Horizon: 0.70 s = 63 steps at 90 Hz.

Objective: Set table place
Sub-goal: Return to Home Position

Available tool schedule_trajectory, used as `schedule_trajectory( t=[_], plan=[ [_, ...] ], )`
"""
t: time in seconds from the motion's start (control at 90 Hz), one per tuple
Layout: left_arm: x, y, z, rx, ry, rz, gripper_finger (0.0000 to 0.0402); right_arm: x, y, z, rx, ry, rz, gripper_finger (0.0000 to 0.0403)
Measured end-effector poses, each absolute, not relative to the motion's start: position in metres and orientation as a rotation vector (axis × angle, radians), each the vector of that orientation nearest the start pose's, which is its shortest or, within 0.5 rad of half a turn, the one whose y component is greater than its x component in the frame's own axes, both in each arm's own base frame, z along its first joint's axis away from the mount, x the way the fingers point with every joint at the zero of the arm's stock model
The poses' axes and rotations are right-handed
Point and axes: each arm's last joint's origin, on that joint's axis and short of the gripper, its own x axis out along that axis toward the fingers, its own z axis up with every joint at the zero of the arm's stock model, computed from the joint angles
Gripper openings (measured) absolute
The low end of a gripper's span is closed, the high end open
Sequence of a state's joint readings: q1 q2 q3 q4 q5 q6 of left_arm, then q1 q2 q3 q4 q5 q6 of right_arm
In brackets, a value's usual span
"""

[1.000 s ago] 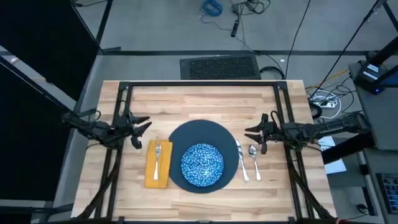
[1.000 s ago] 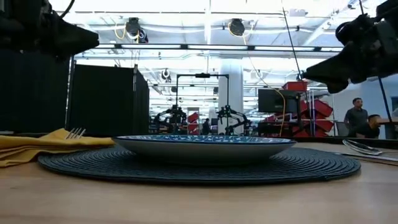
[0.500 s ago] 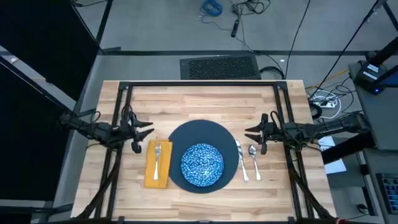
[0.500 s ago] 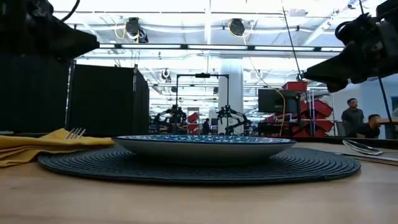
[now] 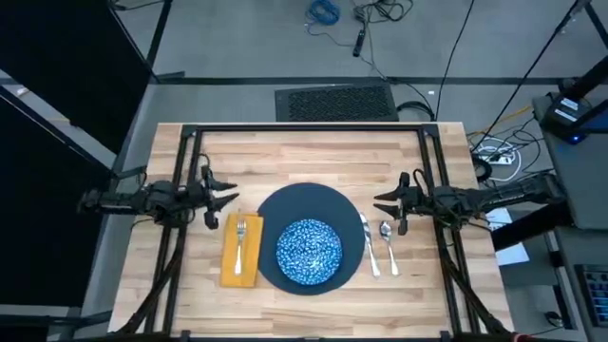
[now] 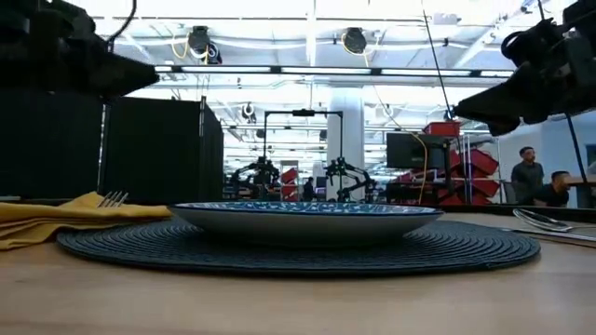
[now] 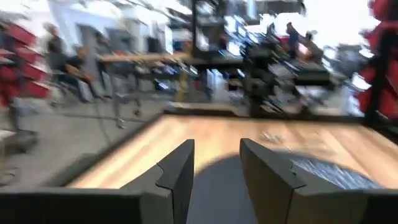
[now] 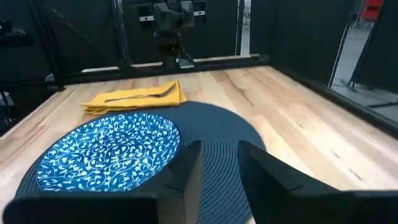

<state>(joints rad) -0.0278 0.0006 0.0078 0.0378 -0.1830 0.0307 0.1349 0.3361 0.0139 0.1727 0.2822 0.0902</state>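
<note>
The table place [image 5: 309, 249] looks finished: fork [image 5: 241, 231] at nine o'clock of the plate [image 5: 304, 199], knife [image 5: 370, 249] at three. Left claw [image 5: 226, 197] and right claw [image 5: 383, 204] hover empty, fingers apart; only retreating home remains.

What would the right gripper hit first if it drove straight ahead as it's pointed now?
Likely the dark round placemat, on its bare part beside the speckled dish; the right gripper points across it. If it clears that, the left gripper opposite. Height unclear.
</note>
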Motion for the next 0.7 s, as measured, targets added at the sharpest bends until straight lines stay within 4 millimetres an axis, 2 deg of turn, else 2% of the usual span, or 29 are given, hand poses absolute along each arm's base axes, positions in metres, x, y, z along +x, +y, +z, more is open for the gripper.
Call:
schedule_trajectory(
  t=[0.2, 0.7],
  plan=[
    [0.0971, 0.0001, 0.1685, 0.029, -0.031, 0.065, 0.0115, 0.1165, 0.0077, 0.1543, 0.045, 0.154, -0.153, 0.0095],
    [0.0982, 0.0006, 0.1673, 0.033, -0.016, 0.084, 0.0115, 0.1163, 0.0076, 0.1531, 0.055, 0.167, -0.155, 0.0095]
  ],
)
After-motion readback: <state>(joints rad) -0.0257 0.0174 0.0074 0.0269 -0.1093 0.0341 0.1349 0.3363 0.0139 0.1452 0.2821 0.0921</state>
